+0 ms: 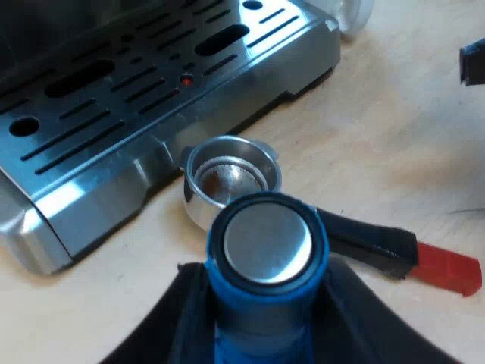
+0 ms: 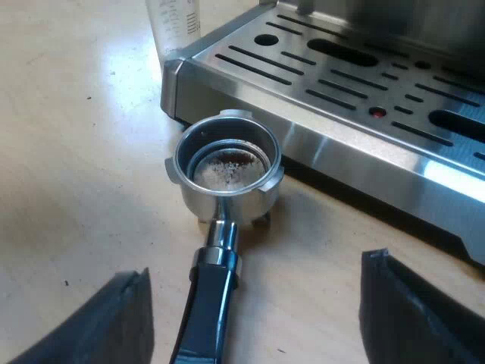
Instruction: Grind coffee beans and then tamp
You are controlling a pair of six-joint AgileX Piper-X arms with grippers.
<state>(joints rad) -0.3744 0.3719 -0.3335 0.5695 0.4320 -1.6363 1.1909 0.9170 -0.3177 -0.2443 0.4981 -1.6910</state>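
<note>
Left wrist view: grips tamper [image 1: 267,243] in left end effector [image 1: 261,318], holder [image 1: 227,178] just ahead toward machine [image 1: 151,98]. Right wrist view: right end effector [image 2: 258,303] released, astride handle [image 2: 208,311].

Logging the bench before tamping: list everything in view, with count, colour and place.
espresso machine: one, silver, on the table.
metal holder: one, silver, dark handle ending in red, loose beside the machine's drip tray.
tamper: one, blue, metal face, near the holder's basket.
measuring glass: one, clear, at the machine's corner.
table: one, light wood.
left jaws: black, shut on the tamper.
right jaws: black, open, flanking the holder's handle.
</note>
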